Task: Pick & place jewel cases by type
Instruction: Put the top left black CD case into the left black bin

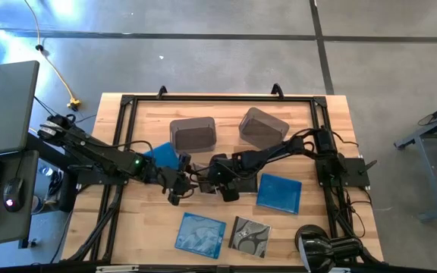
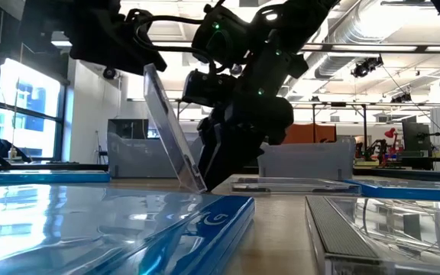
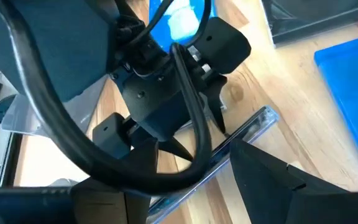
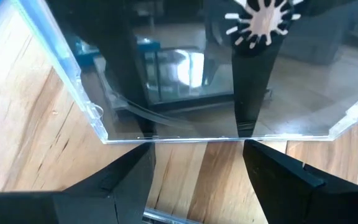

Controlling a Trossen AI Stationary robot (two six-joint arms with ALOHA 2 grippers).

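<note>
Left end effector [image 1: 174, 188]: mid-desk, clenched on clear case [image 2: 173, 137], held tilted, low edge touching desk [image 1: 317, 220].
Right end effector [image 1: 222, 184]: just beside it, fingers [image 4: 114, 180] spread at case's edge.
Other cases: blue [image 1: 280, 192] right; cloud-patterned [image 1: 201, 234] & silvery [image 1: 250, 236] in front.
Bins [image 1: 194, 134] at rear.

blue cloud-patterned case [image 1: 200, 233] (swirly), silvery-patterned case [image 1: 249, 236]
</note>
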